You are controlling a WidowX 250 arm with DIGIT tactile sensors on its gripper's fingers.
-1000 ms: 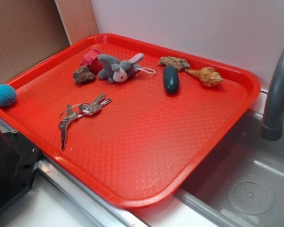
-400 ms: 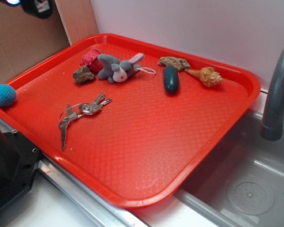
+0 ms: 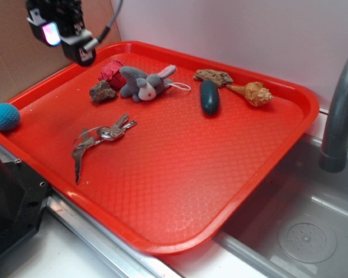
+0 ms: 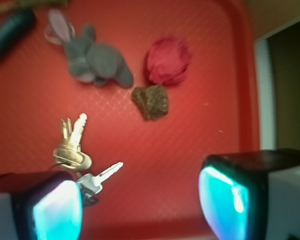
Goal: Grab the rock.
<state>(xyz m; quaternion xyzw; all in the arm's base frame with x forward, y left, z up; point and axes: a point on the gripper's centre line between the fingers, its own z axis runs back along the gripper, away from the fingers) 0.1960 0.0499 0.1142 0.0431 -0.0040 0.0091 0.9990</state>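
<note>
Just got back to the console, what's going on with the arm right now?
The hand is open and empty, hovering above the left part of the red tray. It has not touched anything yet. The rock lies on the tray beside a red crumpled lump and close to the grey plush, with the keys nearer the front. In the wrist view the rock sits ahead of the open fingers, not yet between them.
</note>
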